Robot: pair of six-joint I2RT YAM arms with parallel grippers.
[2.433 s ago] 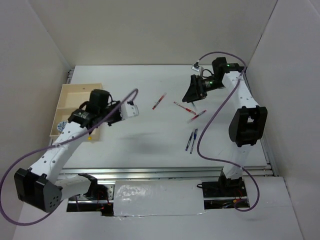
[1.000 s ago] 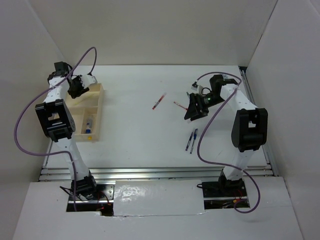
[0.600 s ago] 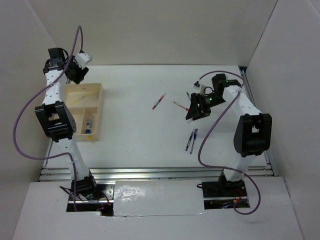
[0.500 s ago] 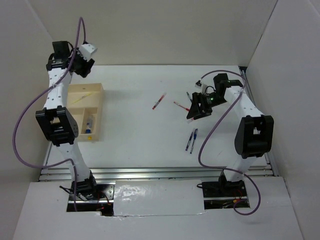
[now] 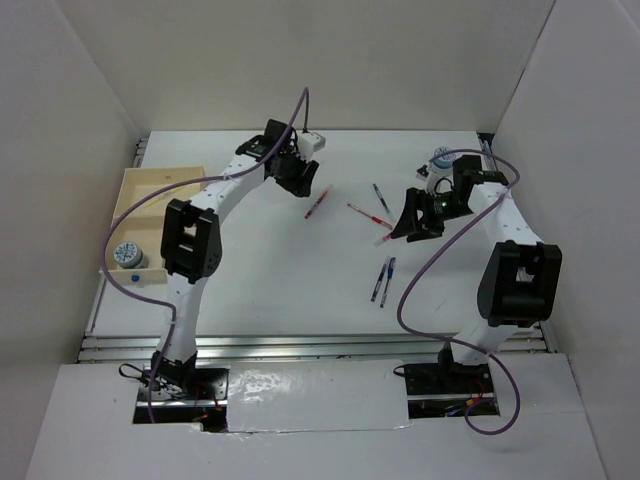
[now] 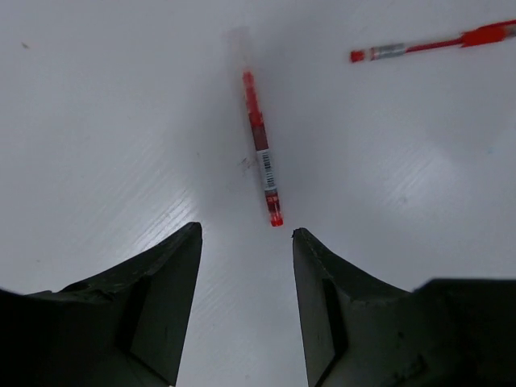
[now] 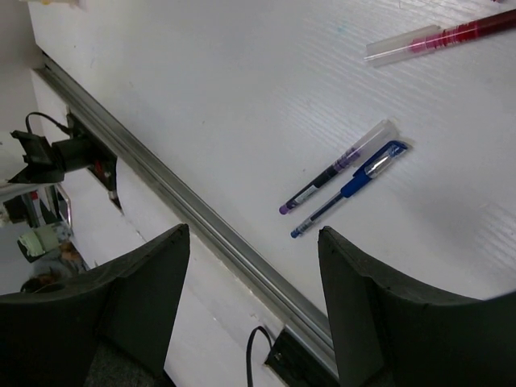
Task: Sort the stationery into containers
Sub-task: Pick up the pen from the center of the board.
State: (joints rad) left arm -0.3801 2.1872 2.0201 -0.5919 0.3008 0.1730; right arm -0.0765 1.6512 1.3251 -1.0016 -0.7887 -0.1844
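White table surface [image 5: 260, 270], with open room across its middle and toward the near edge. A shallow light-wood compartment tray [image 5: 135, 182] lies along the left edge, with a round blue-and-white patterned roll [image 5: 125, 253] at its near end.

The left arm reaches diagonally toward the far middle of the surface. The left gripper [image 6: 246, 234] hovers with jaws parted and nothing between them, just short of a thin red pen with a barcode label [image 6: 260, 137]. That pen lies flat, in line with the gap. A second red pen [image 6: 435, 46] lies apart, further right.

The right arm bends in from the right edge. The right gripper [image 7: 251, 234] hangs above the surface, jaws spread and empty. Below it, a dark pen [image 7: 334, 169] and a blue pen [image 7: 351, 189] lie side by side, nearly touching. Both are clear of the metal rail [image 7: 234, 262] at the near edge. A red pen with a clear cap [image 7: 439, 36] lies beyond them.
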